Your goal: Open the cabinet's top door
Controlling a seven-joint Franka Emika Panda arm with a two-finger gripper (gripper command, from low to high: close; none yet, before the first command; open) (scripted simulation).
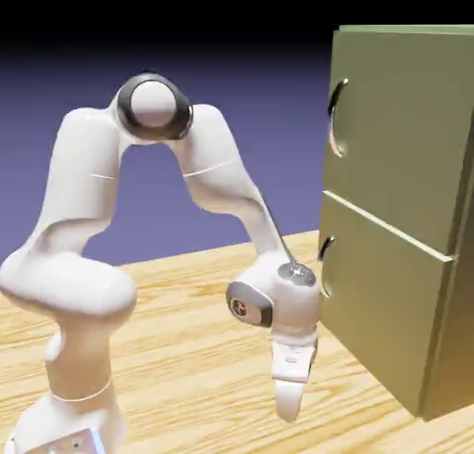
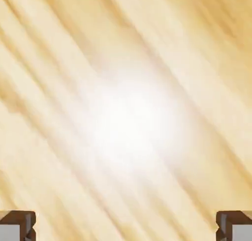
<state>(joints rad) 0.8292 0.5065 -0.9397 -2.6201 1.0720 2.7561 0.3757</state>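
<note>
The gripper [image 1: 290, 404] points down at the wooden table [image 1: 185, 350], fingers spread wide, empty. Up and right of it, the olive cabinet's [image 1: 407, 285] top door [image 1: 398, 137] looks rigid, hinged; its curved dark handle [image 1: 335, 117] seems the place to grasp.

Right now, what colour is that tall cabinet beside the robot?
Olive green, with dark curved handles; the cabinet shows best in the exterior view.
</note>
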